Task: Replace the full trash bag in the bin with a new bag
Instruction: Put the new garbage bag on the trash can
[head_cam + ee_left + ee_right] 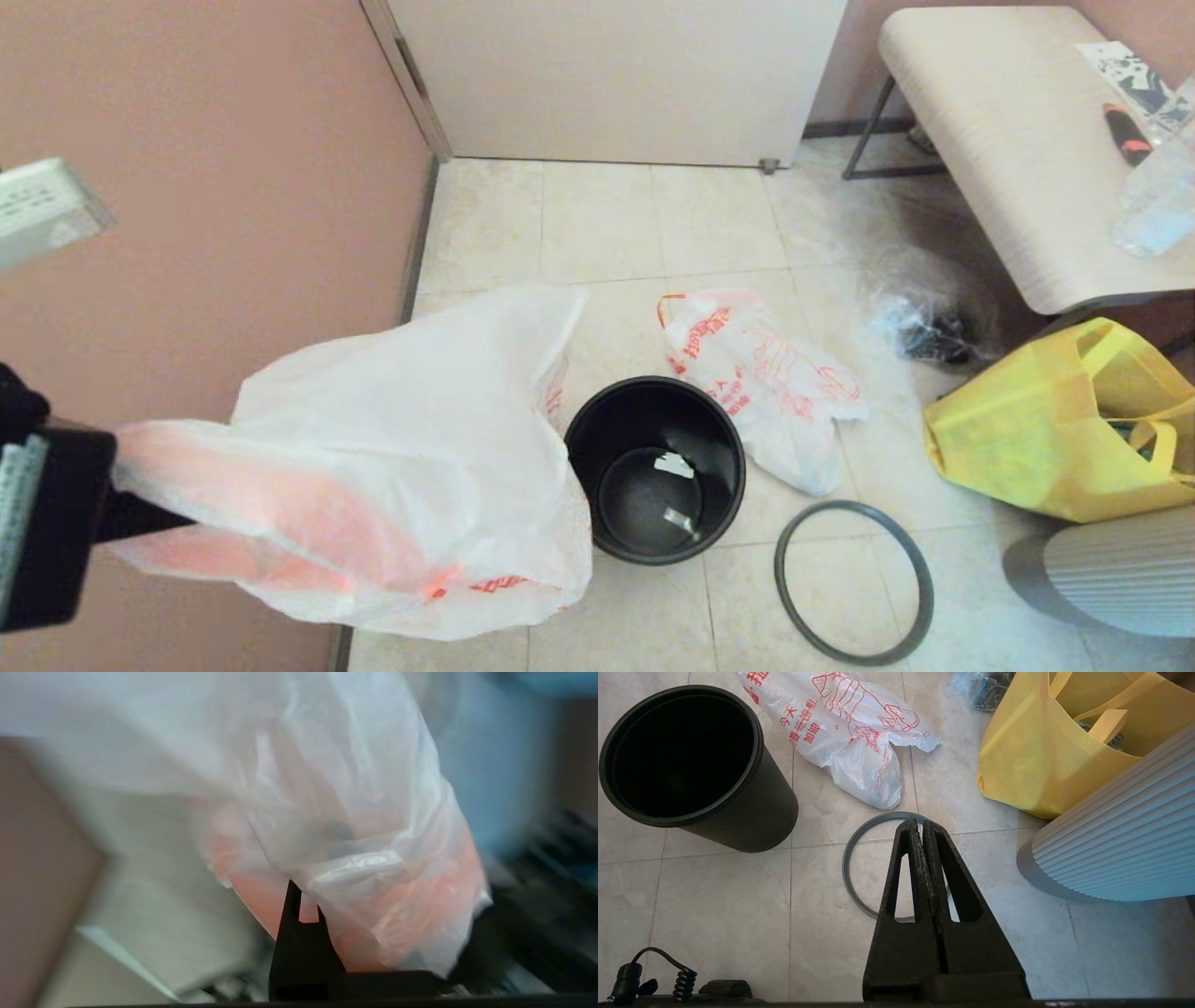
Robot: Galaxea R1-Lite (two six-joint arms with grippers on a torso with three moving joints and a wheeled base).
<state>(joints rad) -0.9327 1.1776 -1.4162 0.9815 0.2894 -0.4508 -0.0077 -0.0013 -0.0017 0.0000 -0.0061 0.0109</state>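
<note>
At head view's left edge, left gripper [112, 509] fingers clenched on orange-red handles of full trash bag [401, 485]; bag hangs clear of floor, just left of bin [653, 471], long axis trailing from fingers toward bin. Bin stands unlined. New bag [766, 383] lies limp just beyond bin. Hoop [854, 581] on floor. Right gripper [922, 828] parked, fingers clenched, holding nothing.

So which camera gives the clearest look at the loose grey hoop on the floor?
The head view: the grey hoop lies whole and flat on the tiles, off the bin and beside it. In the right wrist view the shut right gripper covers part of the hoop. The left wrist view shows none of it.
</note>
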